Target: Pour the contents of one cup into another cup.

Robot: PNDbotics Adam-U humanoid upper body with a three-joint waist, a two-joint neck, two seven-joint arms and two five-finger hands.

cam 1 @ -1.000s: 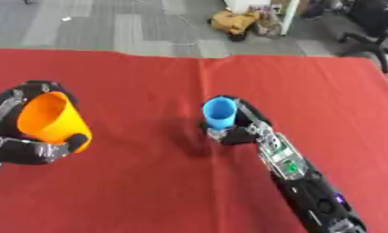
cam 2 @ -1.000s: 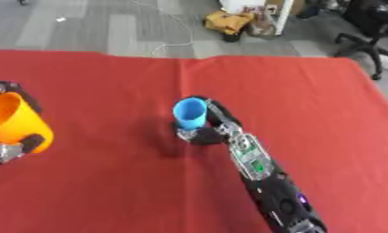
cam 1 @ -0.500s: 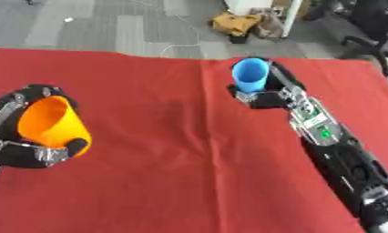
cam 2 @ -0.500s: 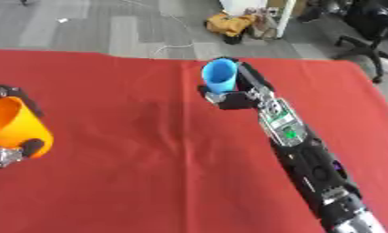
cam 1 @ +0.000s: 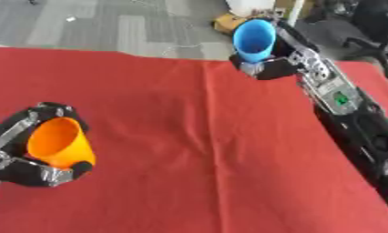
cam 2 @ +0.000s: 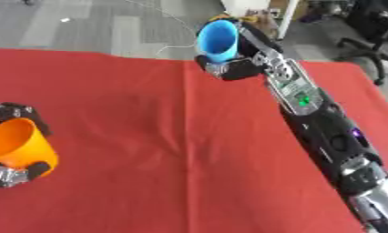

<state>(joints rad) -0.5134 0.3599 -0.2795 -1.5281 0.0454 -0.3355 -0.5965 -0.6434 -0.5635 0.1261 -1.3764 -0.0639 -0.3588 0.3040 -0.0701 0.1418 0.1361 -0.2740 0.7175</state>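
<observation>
The contents of the blue cup (cam 1: 254, 39) and orange cup (cam 1: 60, 148) cannot be made out, and the left hand (cam 2: 10, 170) is cut off by the left edge.

A red cloth (cam 1: 189, 150) covers the table; beyond it lie grey floor (cam 1: 109, 22) (carpet tiles) and a black chair (cam 2: 372, 22).

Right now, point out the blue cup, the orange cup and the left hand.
blue cup (cam 1: 254, 40), left eye view, outer wall
orange cup (cam 1: 63, 143), left eye view, outer wall
left hand (cam 1: 28, 175), left eye view, thumb under the cup
</observation>
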